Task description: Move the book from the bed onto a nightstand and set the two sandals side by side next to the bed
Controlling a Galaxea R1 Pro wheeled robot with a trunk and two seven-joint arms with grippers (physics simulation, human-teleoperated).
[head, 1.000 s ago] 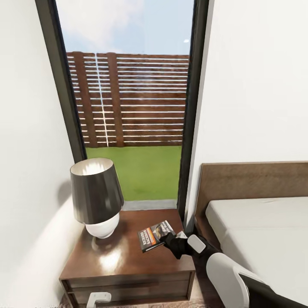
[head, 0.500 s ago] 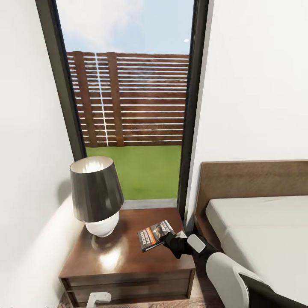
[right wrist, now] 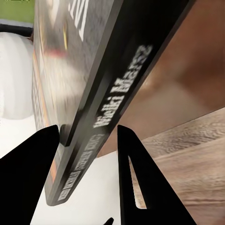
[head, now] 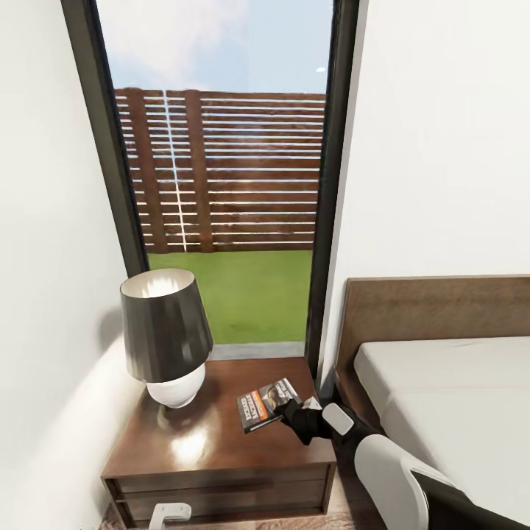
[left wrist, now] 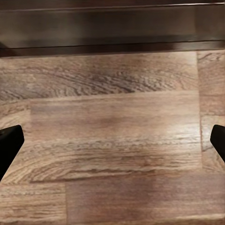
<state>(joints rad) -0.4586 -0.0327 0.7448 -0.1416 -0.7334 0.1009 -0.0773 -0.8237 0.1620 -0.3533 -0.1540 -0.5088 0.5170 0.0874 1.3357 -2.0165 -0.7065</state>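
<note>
Glossy brown wood of the nightstand (head: 213, 442) is seen in the head view, set between a white wall and the bed (head: 449, 397), below a tall dark-framed window (head: 221, 177). A lamp (head: 166, 337) with a dark shade stands on the nightstand's far left part. The book (head: 266, 405) is held over the nightstand's right part, pinched at its near corner by the right gripper (head: 293, 412); whether it touches the top cannot be told.

Wood-plank floor (left wrist: 112, 140) is shown in the left wrist view, with the left gripper (left wrist: 112, 140) spread wide and nothing held between its fingertips (left wrist: 9, 143).

The book's spine (right wrist: 112, 98) is seen in the right wrist view, clamped between the dark fingers (right wrist: 129, 173).
</note>
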